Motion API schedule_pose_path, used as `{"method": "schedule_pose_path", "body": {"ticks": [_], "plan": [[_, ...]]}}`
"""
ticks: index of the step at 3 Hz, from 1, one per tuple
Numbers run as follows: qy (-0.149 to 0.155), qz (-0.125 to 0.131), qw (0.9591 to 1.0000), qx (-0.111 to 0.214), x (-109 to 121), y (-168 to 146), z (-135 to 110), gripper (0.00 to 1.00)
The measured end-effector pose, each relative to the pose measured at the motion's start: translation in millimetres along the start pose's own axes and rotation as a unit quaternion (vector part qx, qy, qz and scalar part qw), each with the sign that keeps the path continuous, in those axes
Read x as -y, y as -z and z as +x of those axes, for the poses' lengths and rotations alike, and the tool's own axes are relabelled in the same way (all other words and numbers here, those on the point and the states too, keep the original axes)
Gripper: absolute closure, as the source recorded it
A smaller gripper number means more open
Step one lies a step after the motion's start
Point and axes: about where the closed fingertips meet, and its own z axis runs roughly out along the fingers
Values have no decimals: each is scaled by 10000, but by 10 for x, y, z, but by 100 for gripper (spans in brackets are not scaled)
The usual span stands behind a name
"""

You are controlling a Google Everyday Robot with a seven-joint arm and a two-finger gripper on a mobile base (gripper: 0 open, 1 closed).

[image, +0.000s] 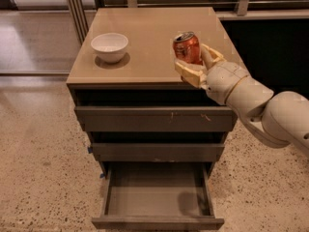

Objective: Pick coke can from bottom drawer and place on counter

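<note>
The coke can (187,47), red with a silver top, is held upright in my gripper (197,64), which is shut on it. The can hangs over the front right part of the counter (149,37), above its surface. My white arm reaches in from the right. The bottom drawer (157,197) is pulled open below, and its inside shows nothing in it.
A white bowl (109,46) stands on the counter's left side. Two upper drawers (154,119) are shut. Speckled floor surrounds the cabinet; a dark wall and railing lie behind to the right.
</note>
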Motion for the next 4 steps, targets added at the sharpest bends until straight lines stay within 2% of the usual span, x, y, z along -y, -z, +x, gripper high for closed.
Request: {"method": "schedule_pose_path", "body": {"ticks": [1,2,3,4], "plan": [[-105,85,9999,-43,296,-195,104,100],[-362,-7,9993,-127,497,-379,364,100],[-636,-138,9976,-228,618,-564,661,100],[-741,-204,9966,-285,690,-767,859,100]]}}
